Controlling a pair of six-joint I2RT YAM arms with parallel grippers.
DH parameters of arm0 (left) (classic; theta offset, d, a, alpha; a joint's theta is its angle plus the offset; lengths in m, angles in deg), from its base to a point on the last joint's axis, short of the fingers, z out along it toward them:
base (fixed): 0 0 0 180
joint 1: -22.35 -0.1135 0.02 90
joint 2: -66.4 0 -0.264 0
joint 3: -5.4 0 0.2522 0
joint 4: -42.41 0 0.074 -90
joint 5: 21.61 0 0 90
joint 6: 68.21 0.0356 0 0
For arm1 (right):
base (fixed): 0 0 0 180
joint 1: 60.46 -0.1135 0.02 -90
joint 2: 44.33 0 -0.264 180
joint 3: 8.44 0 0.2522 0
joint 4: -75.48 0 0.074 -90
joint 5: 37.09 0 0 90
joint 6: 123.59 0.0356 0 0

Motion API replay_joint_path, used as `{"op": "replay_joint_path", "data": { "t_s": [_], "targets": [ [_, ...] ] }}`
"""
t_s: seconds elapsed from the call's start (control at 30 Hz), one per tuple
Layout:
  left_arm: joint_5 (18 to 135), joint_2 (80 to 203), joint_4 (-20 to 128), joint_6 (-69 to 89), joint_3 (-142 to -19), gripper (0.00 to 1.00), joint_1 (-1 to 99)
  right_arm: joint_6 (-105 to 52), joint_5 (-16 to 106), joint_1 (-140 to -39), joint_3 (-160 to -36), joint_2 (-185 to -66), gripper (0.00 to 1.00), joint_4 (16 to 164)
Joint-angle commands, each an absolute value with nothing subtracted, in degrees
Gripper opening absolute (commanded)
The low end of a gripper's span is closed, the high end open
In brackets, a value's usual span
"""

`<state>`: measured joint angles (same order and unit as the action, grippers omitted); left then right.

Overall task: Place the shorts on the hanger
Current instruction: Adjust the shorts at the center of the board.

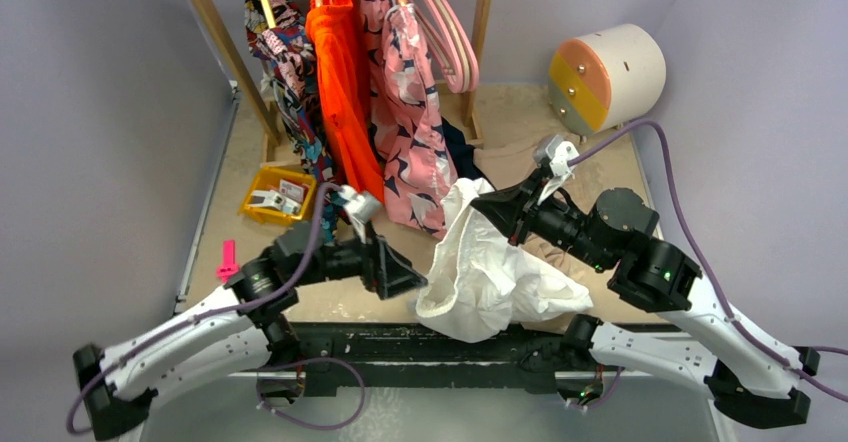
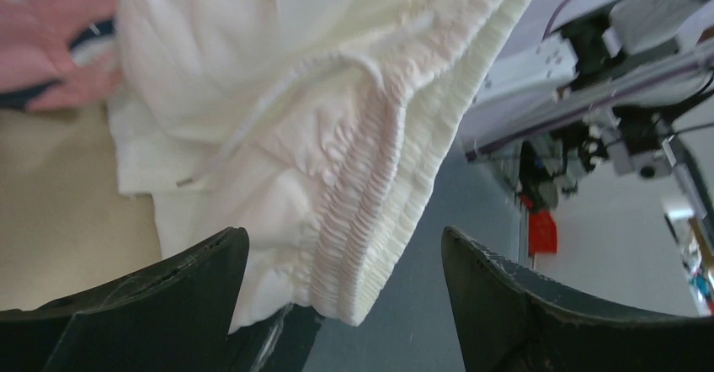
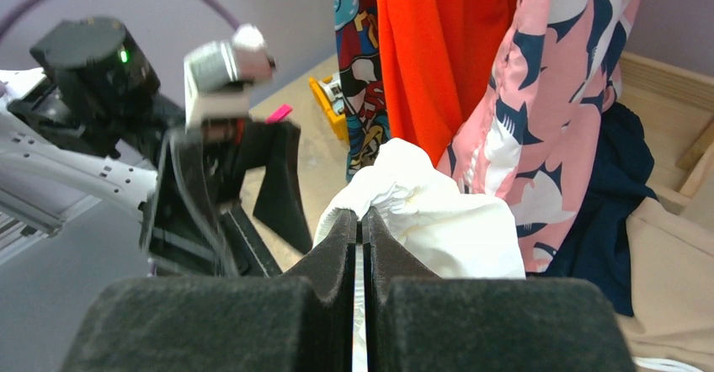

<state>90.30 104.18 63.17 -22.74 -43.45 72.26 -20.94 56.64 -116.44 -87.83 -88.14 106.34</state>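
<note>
The white shorts hang in a bunch over the table's near edge, pinched at the top by my right gripper. In the right wrist view that gripper is shut on a fold of the shorts. My left gripper stands open beside their lower left edge. In the left wrist view the gathered waistband droops between the spread jaws of the left gripper, about midway across the gap, with a drawstring trailing above. The pink hanger hangs empty on the rack at the back.
On the wooden rack hang a multicoloured garment, an orange one and a pink patterned one. A tan garment lies behind the right arm. A yellow bin, a pink clip and a white drum sit around.
</note>
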Motion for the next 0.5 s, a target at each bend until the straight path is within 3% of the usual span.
{"op": "replay_joint_path", "data": {
  "t_s": [0.0,0.17,0.27,0.4,0.47],
  "targets": [
    [79.2,112.3,62.9,-17.3,-44.8,0.78,85.3,-19.6,59.8,-116.7,-86.8,-86.6,0.0,101.0],
    [71.9,115.5,62.6,-16.2,-45.4,0.76,91.0,-19.3,59.8,-116.7,-86.1,-85.5,0.0,101.4],
    [69.9,116.7,64.2,-15.7,-46.6,0.68,90.9,-19.4,58.9,-116.8,-86.0,-85.0,0.0,101.6],
    [65.4,116.6,64.9,-15.5,-47.8,0.38,91.0,-19.9,57.1,-116.8,-86.5,-84.6,0.0,102.3],
    [61.8,114.4,66.8,-14.6,-50.1,0.13,91.0,-20.8,55.6,-116.7,-87.4,-84.3,0.0,102.7]
  ]
}}
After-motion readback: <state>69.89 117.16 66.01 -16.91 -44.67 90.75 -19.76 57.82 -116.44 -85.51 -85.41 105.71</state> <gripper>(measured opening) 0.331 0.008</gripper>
